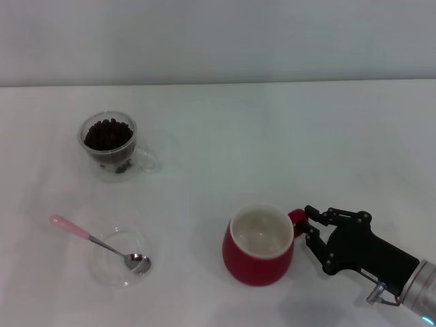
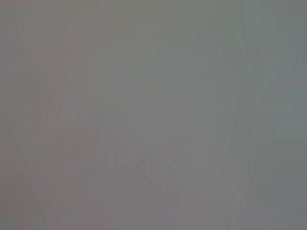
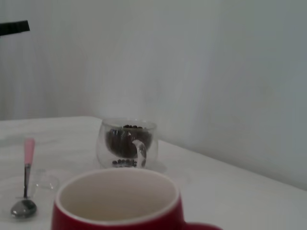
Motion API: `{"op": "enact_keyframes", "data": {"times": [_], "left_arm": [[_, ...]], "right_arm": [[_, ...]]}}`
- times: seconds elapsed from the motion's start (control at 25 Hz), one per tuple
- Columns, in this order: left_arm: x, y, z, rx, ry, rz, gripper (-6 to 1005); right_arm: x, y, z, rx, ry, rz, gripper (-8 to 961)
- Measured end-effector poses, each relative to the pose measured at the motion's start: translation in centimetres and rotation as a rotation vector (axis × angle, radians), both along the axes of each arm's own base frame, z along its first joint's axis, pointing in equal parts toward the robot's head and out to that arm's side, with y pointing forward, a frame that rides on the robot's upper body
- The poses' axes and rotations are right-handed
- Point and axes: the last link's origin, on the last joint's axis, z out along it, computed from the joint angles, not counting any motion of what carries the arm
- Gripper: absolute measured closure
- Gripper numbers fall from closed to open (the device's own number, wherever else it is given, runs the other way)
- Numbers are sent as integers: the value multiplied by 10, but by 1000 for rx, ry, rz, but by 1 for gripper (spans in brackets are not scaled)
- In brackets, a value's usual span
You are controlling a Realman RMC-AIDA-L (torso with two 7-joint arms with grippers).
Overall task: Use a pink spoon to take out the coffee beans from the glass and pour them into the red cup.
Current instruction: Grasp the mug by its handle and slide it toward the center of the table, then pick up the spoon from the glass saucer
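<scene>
The red cup (image 1: 259,255) stands upright at the front right of the table, white inside and with nothing in it; it also fills the near part of the right wrist view (image 3: 117,218). My right gripper (image 1: 308,223) is nearly closed, its black fingertips on either side of the cup's red handle (image 1: 297,218). The glass (image 1: 109,146) stands at the back left with the coffee beans (image 1: 107,134) in it; it shows in the right wrist view too (image 3: 127,143). The pink spoon (image 1: 95,242) rests with its bowl in a shallow clear dish (image 1: 102,272) at the front left. A black fingertip of my left gripper shows at the top left of the right wrist view.
The white table (image 1: 272,136) runs back to a pale wall. The left wrist view shows only plain grey. In the right wrist view the spoon (image 3: 26,177) lies on the dish (image 3: 45,182), beyond the cup.
</scene>
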Motion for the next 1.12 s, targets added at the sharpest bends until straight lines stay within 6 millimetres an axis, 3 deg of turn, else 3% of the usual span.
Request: {"op": "enact_keyframes", "data": {"times": [0.36, 0.72, 0.92, 1.12], "left_arm": [[1, 1, 1, 2, 3, -4, 296], [1, -1, -1, 2, 1, -5, 296], [1, -9, -3, -10, -68, -39, 295], [10, -27, -15, -51, -350, -163, 295]], "right_arm": [[7, 0, 3, 6, -38, -7, 689], [23, -22, 31, 85, 34, 1, 550], [27, -31, 56, 154, 74, 41, 400], [38, -17, 111, 412, 94, 26, 264]]}}
